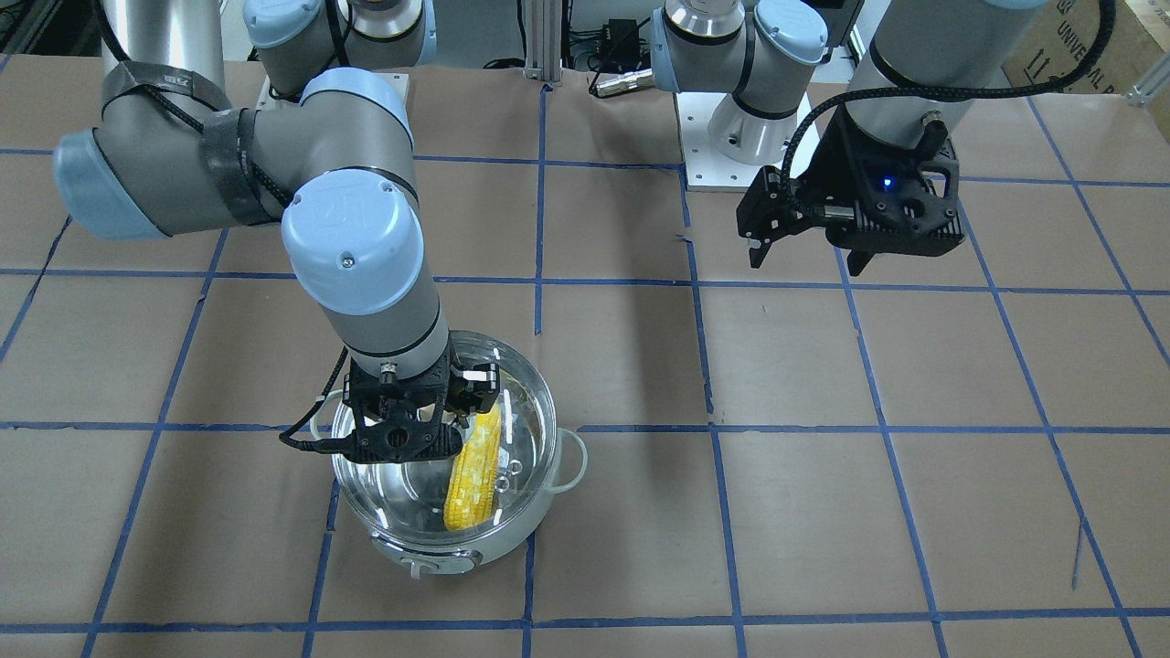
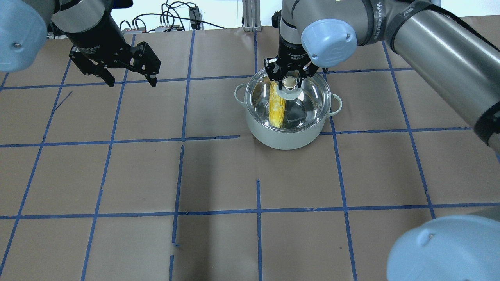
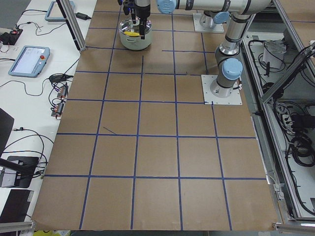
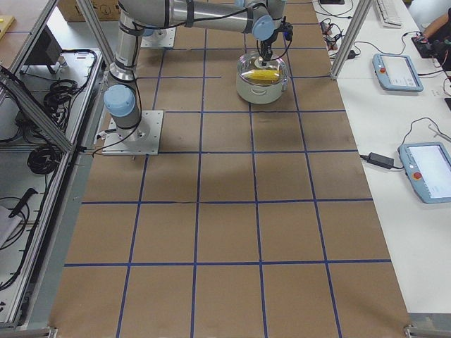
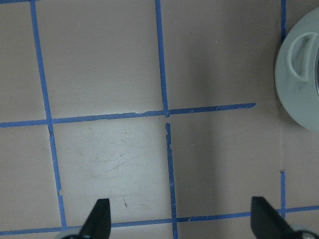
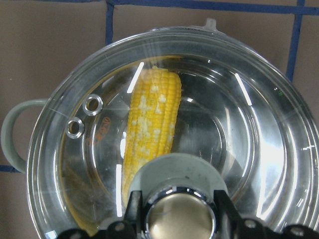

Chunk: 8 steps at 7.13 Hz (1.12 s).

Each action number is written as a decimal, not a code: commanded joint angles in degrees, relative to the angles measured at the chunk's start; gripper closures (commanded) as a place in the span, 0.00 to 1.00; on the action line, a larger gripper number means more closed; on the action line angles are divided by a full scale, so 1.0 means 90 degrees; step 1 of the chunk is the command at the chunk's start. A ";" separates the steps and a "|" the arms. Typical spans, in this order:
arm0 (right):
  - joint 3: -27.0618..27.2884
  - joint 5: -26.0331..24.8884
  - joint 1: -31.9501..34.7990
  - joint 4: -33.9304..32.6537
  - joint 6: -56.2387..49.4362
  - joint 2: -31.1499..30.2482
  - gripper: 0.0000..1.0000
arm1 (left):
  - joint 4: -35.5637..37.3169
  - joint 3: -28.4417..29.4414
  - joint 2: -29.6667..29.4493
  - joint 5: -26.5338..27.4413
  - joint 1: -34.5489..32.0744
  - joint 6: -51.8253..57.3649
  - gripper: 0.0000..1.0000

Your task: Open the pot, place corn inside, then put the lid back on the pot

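Observation:
The pale mint-white pot (image 2: 287, 138) stands on the brown table. The clear glass lid (image 2: 308, 101) lies on its rim. The yellow corn (image 2: 276, 107) lies inside, seen through the glass in the right wrist view (image 6: 152, 124). My right gripper (image 2: 289, 82) is straight above the pot, its fingers closed on either side of the lid's knob (image 6: 180, 219). My left gripper (image 2: 133, 83) is open and empty, hovering well to the left of the pot; the left wrist view shows only the pot's edge and a handle (image 5: 299, 74).
The table is brown paper with a blue tape grid. Two white arm base plates (image 1: 731, 151) sit at the robot's side. Teach pendants (image 4: 398, 70) and cables lie on the white side bench beyond the table's far edge.

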 commanded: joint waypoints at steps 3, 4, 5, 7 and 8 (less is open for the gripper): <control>-0.0007 -0.0006 0.0001 -0.0330 0.0001 0.0003 0.56 | -0.0003 0.0000 0.0010 0.0000 0.0000 0.0000 0.00; -0.0017 0.0004 0.0001 -0.0369 -0.0009 0.0003 0.49 | -0.0003 0.0000 0.0010 0.0000 0.0000 0.0000 0.00; -0.0007 0.0033 0.0001 -0.0485 -0.0019 0.0003 0.39 | -0.0003 0.0000 0.0010 0.0000 0.0000 0.0000 0.00; -0.0007 0.0043 0.0001 -0.0535 -0.0009 -0.0017 0.29 | -0.0003 0.0000 0.0010 0.0000 0.0000 0.0000 0.00; -0.0007 0.0053 0.0001 -0.0535 -0.0009 -0.0007 0.20 | -0.0003 0.0000 0.0010 0.0000 0.0000 0.0000 0.00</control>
